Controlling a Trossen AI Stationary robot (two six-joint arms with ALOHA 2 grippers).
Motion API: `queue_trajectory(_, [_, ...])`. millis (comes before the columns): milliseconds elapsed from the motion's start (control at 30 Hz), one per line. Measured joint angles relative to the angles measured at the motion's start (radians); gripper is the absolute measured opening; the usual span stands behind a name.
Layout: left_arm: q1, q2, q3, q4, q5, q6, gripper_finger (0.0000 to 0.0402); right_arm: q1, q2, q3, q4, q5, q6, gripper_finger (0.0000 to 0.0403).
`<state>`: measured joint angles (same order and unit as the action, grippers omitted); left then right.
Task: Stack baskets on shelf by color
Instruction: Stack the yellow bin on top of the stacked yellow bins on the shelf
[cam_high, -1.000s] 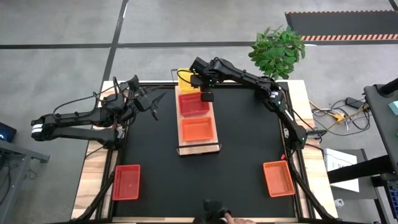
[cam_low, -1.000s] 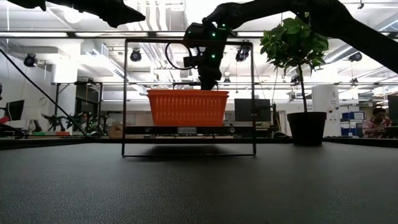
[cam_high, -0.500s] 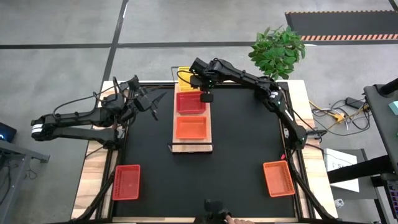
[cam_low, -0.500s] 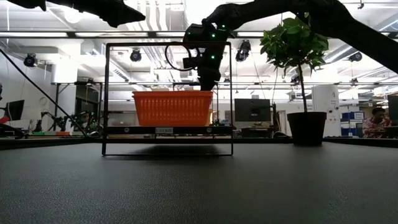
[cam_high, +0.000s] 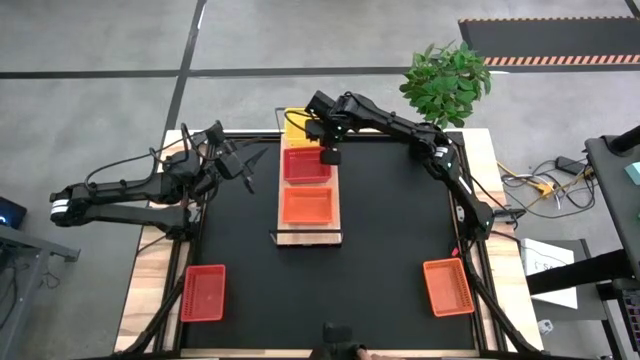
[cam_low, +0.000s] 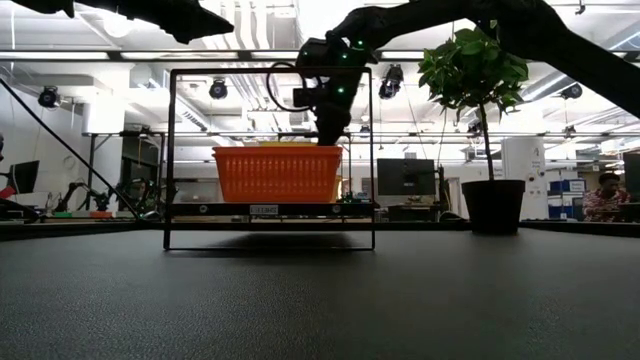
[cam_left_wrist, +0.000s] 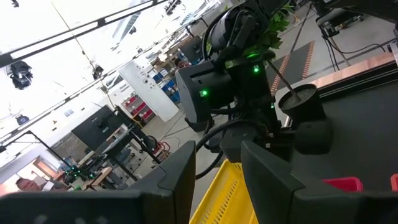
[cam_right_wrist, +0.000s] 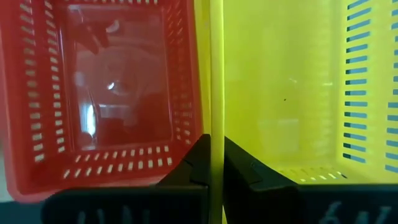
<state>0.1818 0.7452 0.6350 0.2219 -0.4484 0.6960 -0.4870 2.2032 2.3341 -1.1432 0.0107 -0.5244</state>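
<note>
Baskets of coloured plastic mesh sit in a row on the light-wood shelf (cam_high: 338, 205), where the right gripper (cam_right_wrist: 211, 163) pinches the yellow mesh basket (cam_high: 297, 124) by its rim, a thin hold that might slip, while the left gripper (cam_high: 243, 168) waits with fingers apart.

A wooden desk (cam_high: 150, 290) carries a black mat (cam_high: 390, 240) over most of its top. On the mat stands a light-wood shelf (cam_high: 338, 205) with wire end rails, running near to far. It bears three baskets in a row: an orange basket (cam_high: 307, 206) nearest, a red basket (cam_high: 304, 165) in the middle, a yellow basket (cam_high: 297, 124) farthest. A second red basket (cam_high: 203, 293) lies at the mat's near left corner, a second orange basket (cam_high: 447, 287) at its near right corner.
</note>
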Motion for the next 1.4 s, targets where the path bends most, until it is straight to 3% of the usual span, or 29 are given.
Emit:
queue_trajectory(567, [0.0,0.0,0.0,0.004,0.001,0.0,0.0114,0.002,0.002,-0.003,-0.043,-0.067,-0.095,0.0008])
queue_trajectory(933, [0.0,0.0,0.0,0.005,0.001,0.0,0.0114,0.001,0.006,-0.008,0.035,0.035,-0.035,0.0015])
queue_trajectory(1133, [0.0,0.0,0.0,0.005,0.001,0.0,0.0114,0.002,0.006,-0.031,0.061,0.045,-0.026,0.0048])
queue_trajectory(1400, [0.0,0.0,0.0,0.005,0.001,0.0,0.0114,0.002,0.006,-0.037,0.081,0.148,-0.067,0.0081])
